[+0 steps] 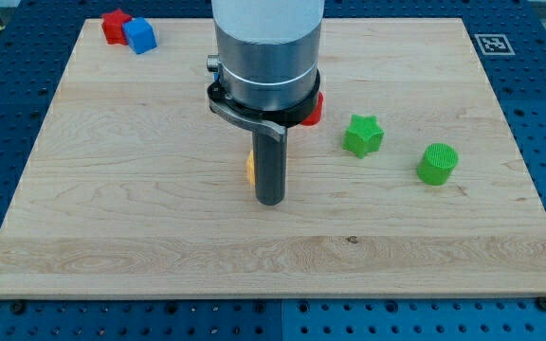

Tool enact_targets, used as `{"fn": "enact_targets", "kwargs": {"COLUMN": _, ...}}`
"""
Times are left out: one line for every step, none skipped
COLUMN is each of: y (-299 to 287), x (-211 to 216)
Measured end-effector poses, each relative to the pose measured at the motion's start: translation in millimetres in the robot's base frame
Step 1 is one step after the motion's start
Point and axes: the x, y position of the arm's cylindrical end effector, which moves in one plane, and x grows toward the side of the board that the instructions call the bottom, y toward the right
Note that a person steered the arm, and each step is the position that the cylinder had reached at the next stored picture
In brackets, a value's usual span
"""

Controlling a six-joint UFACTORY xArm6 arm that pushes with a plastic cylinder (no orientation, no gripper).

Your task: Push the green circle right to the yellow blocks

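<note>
The green circle [438, 163] lies on the wooden board [112, 208] at the view's right. A green star [362, 135] lies to its upper left. My tip [269, 200] rests on the board near the middle, well left of both green blocks. A yellow block [250, 167] shows only as a sliver at the rod's left edge; the rod hides most of it, so its shape cannot be told.
A red block [114, 26] and a blue block [140, 36] touch each other at the view's top left. Another red block [313, 109] peeks out at the right of the arm's body. A marker tag [492, 44] sits at the board's top right corner.
</note>
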Motion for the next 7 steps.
{"fn": "enact_targets", "kwargs": {"y": 3, "x": 2}}
{"fn": "enact_targets", "kwargs": {"y": 31, "x": 11}}
{"fn": "enact_targets", "kwargs": {"y": 68, "x": 11}}
{"fn": "enact_targets", "kwargs": {"y": 107, "x": 14}}
{"fn": "enact_targets", "kwargs": {"y": 113, "x": 15}}
{"fn": "enact_targets", "kwargs": {"y": 116, "x": 15}}
{"fn": "enact_targets", "kwargs": {"y": 123, "x": 15}}
